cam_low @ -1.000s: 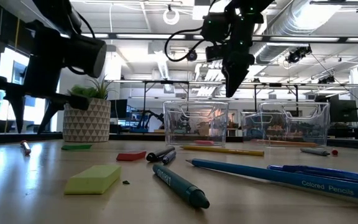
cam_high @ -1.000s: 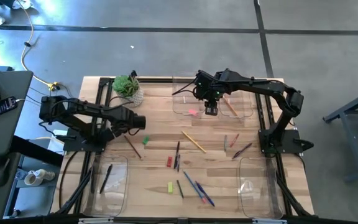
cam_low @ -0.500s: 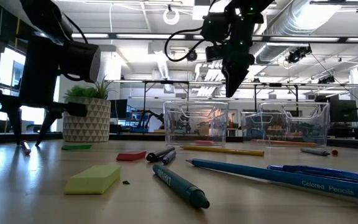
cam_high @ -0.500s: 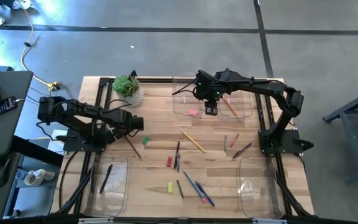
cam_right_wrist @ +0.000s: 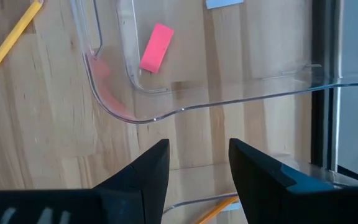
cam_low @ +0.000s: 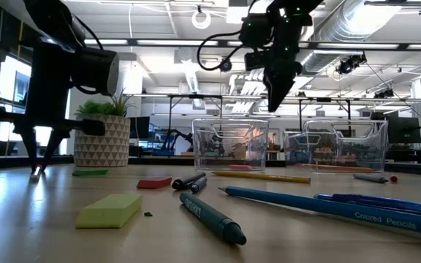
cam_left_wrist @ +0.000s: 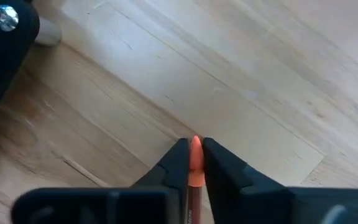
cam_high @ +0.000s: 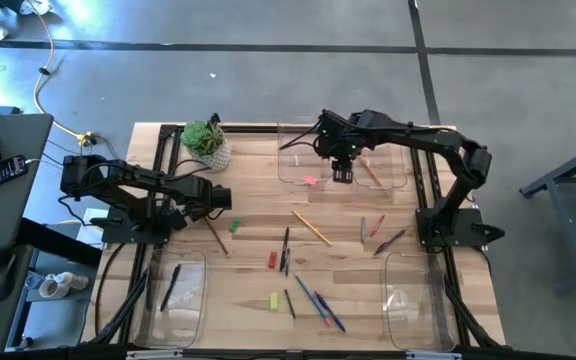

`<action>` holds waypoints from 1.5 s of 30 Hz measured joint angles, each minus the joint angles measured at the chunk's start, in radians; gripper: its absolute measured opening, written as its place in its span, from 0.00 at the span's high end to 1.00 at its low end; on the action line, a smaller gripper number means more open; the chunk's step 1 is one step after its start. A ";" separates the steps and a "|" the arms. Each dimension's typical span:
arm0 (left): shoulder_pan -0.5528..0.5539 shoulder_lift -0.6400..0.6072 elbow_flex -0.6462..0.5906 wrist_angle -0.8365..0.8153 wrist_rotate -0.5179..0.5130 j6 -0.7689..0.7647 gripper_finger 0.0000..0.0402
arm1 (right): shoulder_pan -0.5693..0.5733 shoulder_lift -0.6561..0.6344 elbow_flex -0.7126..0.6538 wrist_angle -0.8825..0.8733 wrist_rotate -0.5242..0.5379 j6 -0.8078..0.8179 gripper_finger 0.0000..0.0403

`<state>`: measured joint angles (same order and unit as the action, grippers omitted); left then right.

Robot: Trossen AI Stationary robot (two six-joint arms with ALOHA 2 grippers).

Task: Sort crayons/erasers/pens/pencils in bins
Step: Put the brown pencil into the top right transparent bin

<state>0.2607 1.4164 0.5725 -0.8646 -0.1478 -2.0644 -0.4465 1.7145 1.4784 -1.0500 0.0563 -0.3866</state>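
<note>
My left gripper (cam_high: 204, 218) stands at the table's left, fingers down on the wood and shut on the far end of a brown stick with an orange tip (cam_high: 215, 238). My right gripper (cam_high: 341, 176) hangs open above the near rim of the far-left bin (cam_high: 303, 160), where a pink eraser (cam_high: 311, 181) lies. An orange-tan pencil (cam_high: 372, 172) lies in the far-right bin (cam_high: 386, 165). On the wood lie a yellow pencil (cam_high: 312, 228) and a green eraser (cam_high: 235, 226), a red one (cam_high: 272, 260) and a yellow-green one (cam_high: 274, 301). My left gripper pinches the stick's orange pointed end (cam_left_wrist: 195, 157) between its two fingertips, and the tip just shows past them. The fingers (cam_low: 39, 169) come from above, pointing steeply down. The rest of the stick (cam_high: 218, 242) lies flat on the table toward the near edge.
A potted plant (cam_high: 208, 143) stands just beyond my left gripper. Dark and blue pens (cam_high: 313, 300) lie near the table's middle and front. The near-left bin (cam_high: 173, 295) holds a dark pen; the near-right bin (cam_high: 418, 300) stands at the front right.
My left gripper has come down to the table with its fingers on either side of the stick's end, then shut on it. The stick has stayed on the wood.
</note>
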 joint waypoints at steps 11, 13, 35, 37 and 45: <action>-0.018 0.003 0.014 0.005 -0.006 0.035 0.97 | -0.021 -0.066 0.000 0.000 -0.001 0.000 0.61; -0.025 0.003 0.021 -0.003 -0.007 0.042 0.98 | -0.021 -0.078 0.000 0.000 -0.002 -0.005 0.61; -0.034 -0.362 0.029 0.094 -0.152 0.254 0.99 | -0.018 -0.140 0.000 -0.007 -0.063 -0.015 0.61; -0.033 -0.386 0.030 0.145 -0.194 0.312 0.99 | -0.018 -0.140 0.000 -0.007 -0.086 -0.010 0.61; -0.033 -0.423 0.030 0.405 -0.326 0.601 0.99 | -0.002 -0.140 0.000 0.025 -0.175 0.153 0.61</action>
<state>0.2280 0.9932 0.6029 -0.4594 -0.4735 -1.4637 -0.4488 1.5742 1.4780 -1.0253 -0.1185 -0.2339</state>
